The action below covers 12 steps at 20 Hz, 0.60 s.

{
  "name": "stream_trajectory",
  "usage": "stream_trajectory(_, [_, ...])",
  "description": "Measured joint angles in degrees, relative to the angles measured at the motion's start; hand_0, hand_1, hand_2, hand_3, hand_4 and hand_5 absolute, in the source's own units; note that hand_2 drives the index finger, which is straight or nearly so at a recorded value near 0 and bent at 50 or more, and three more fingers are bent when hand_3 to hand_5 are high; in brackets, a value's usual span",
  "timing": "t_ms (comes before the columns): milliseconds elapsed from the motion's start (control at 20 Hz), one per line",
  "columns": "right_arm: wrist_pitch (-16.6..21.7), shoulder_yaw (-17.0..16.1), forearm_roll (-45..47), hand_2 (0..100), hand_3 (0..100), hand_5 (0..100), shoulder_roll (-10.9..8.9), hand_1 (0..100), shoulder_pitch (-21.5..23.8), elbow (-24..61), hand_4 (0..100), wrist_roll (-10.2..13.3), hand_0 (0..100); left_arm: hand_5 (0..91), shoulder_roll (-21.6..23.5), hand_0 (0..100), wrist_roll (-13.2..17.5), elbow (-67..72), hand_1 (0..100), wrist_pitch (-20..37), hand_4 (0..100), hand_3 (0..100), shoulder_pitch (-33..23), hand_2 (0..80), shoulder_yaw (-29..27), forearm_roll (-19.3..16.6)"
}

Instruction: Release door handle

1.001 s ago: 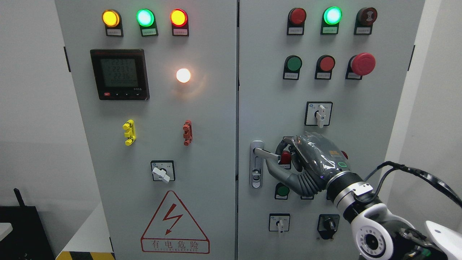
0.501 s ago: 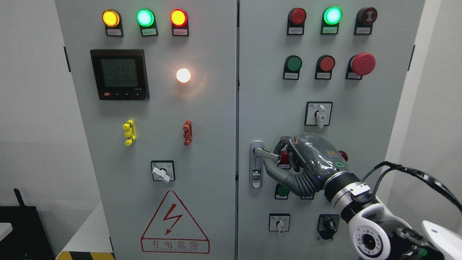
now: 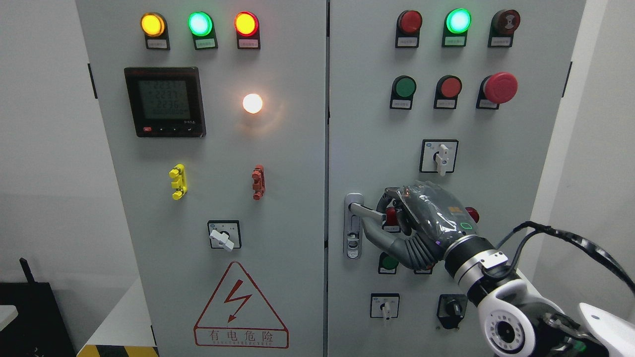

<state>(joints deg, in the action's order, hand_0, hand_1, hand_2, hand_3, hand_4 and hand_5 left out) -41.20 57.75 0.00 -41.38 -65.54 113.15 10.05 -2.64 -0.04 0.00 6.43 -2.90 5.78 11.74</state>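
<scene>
barely anything has shifted: right hand (image 3: 414,223) stays clamped on the door handle (image 3: 364,211), just right of the cabinet seam. withdrawing before uncurling could yank the door.

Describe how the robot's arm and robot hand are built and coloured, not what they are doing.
Only the right arm shows. The right robot hand is dark grey with ribbed, segmented fingers, a glossy shell on its back and a small green outlined mark near the wrist. A silver metal cuff joins it to a white forearm with a round black joint. A black cable loops above the arm.
</scene>
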Motion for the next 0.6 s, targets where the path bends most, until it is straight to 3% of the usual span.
stream_trajectory(601, [0.00, 0.01, 0.00, 59, 100, 99, 0.11, 31, 0.10, -0.03, 100, 0.18, 46, 0.0, 0.00, 12, 0.00, 0.00, 39, 0.00, 0, 0, 0.00, 0.0, -0.01, -0.02])
